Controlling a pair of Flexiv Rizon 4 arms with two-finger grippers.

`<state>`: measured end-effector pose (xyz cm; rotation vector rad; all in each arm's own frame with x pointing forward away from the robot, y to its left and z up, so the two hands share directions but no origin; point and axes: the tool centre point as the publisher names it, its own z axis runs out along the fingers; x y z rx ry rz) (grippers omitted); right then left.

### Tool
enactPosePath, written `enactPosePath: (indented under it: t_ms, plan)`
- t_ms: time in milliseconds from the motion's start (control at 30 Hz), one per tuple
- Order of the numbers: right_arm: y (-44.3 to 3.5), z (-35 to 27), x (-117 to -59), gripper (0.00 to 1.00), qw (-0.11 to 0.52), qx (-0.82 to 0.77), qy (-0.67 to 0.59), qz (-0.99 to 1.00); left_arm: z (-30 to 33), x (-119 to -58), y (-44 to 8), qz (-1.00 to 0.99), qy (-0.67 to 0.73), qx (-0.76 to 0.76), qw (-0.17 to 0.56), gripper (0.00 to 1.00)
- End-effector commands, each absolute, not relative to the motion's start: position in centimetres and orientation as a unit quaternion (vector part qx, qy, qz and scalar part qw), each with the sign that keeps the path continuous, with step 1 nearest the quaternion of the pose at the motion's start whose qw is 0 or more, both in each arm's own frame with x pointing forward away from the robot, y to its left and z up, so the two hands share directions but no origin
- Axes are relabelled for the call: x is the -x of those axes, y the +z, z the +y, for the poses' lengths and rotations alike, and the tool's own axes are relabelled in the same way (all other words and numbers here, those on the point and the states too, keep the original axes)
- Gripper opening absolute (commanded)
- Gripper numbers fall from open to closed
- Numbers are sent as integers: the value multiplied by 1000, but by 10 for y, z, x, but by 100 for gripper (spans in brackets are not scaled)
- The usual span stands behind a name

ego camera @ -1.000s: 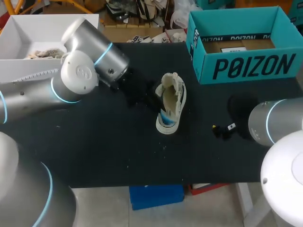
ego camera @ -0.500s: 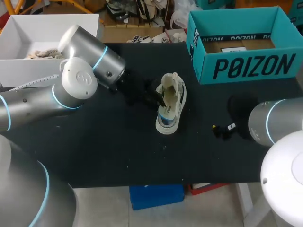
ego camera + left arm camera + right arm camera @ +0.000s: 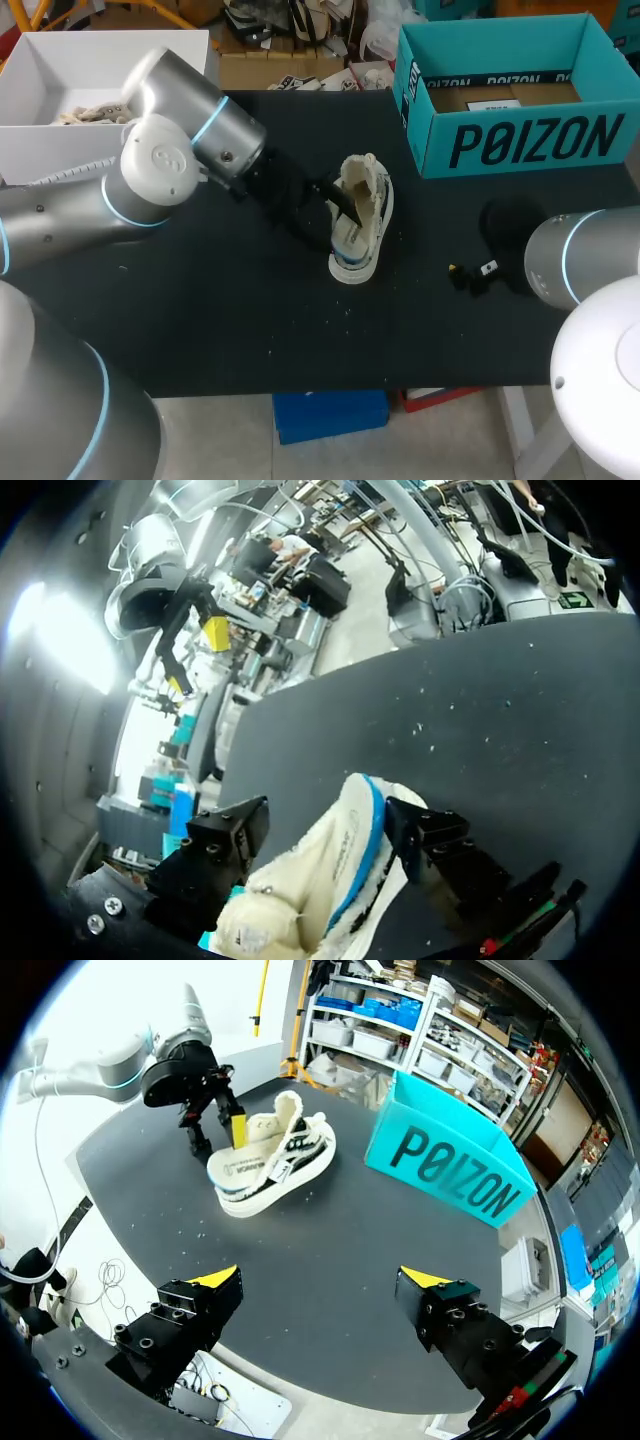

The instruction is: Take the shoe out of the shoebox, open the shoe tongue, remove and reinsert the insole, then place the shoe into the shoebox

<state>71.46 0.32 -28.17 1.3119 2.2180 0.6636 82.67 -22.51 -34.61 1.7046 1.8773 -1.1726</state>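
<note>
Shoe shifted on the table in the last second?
No. Judged against the teal shoebox in the head view, the shoe keeps the same spot and heading.

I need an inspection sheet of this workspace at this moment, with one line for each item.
Surface: black table, scattered with small pale specks.
Job's things: cream fabric sneaker with blue heel stripe upright on its sole mid-table, outside the box; teal cardboard shoebox open, at the far right edge.
Clutter: nothing seen apart from the specks.
Grippers: left gripper at the sneaker's heel, grip unclear; right gripper with jaws open, empty, apart from the sneaker.
Cables: nothing seen on the table.
Surroundings: nobody reaches over the table.
</note>
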Motion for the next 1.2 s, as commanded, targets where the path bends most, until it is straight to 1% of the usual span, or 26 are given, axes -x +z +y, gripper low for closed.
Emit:
enactPosePath:
  t_ms: [33, 67, 100, 667, 1000, 1200]
  plan:
    - [-283, 4, -714, 100, 239, -479, 243, 809, -222, -823, -346, 668, -401, -605, 164, 21]
    - [-283, 4, -714, 100, 239, -479, 243, 809, -223, -823, -347, 668, -402, -605, 162, 9]
    - [-283, 4, -714, 100, 239, -479, 243, 809, -223, -824, -349, 668, -403, -605, 159, 0]
    - [-283, 4, -714, 100, 239, -479, 243, 809, -235, -838, -360, 671, -405, -601, 155, 0]
    - [-283, 4, -714, 100, 239, -479, 243, 809, -241, -849, -368, 697, -384, -585, 159, 0]
    - [-283, 4, -714, 100, 239, -479, 243, 809, -246, -845, -375, 704, -370, -591, 134, 0]
